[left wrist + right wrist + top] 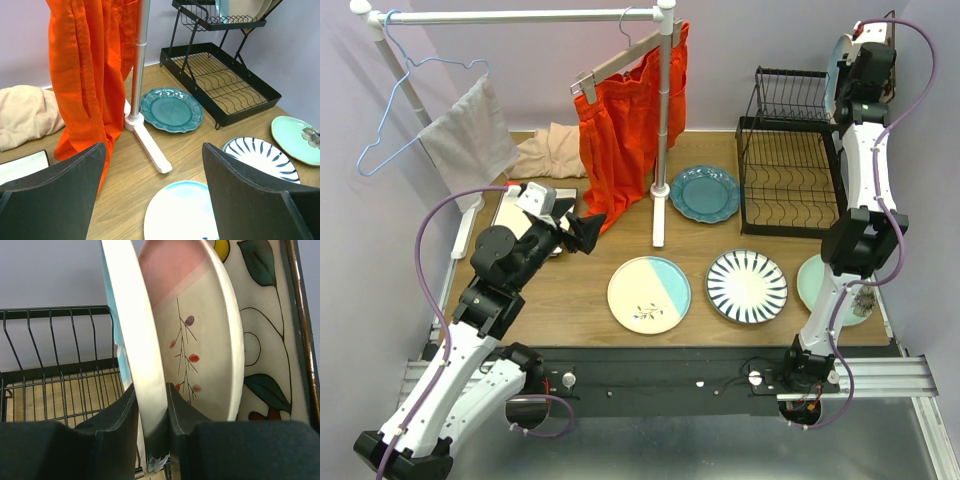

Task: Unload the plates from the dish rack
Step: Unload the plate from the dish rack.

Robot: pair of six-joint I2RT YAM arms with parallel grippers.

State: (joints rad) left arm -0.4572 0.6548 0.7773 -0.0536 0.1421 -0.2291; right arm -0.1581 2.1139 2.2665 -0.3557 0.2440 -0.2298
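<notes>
On the dish rack's (55,355) top shelf, right fingers (117,415) pinch the front plate's (132,330) rim. Over the tabletop (185,155), left fingers (65,180) gape wide, empty.

Robot test cell dressed as a household corner. Plain lilac walls (770,30) enclose a small wooden counter (580,290). Two arms (470,350) are bolted to a metal frame (890,372) along the lower edge, with purple cables (430,250) exposed. Domestic props occupy the counter: a white clothes rail (520,16) at upper left, an orange garment (620,140), a black dish rack (790,190) at upper right and loose plates (747,286).
</notes>
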